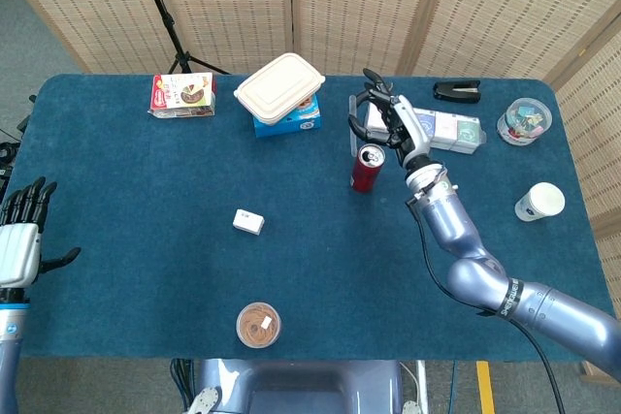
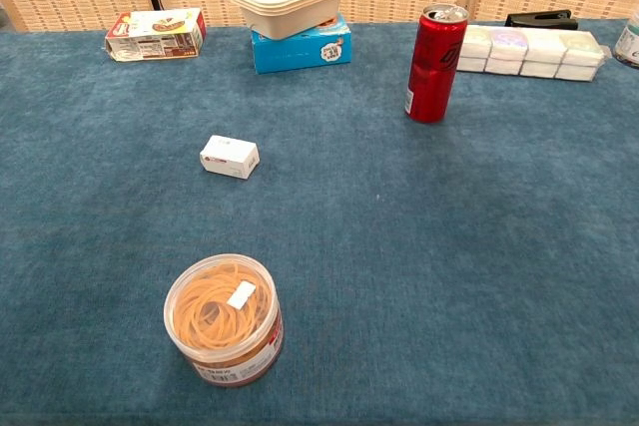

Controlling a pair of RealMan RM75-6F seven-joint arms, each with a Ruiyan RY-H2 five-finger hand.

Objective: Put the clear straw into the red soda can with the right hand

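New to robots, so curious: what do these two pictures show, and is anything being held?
It is a two-armed robot with humanlike hands at a blue table. One picture looks down from its head, the other forward from its chest. Its right hand hovers near a red soda can, pinching what looks like a clear straw. Its left hand is open, over the table's edge. A small white box and a tub of rubber bands lie nearer.
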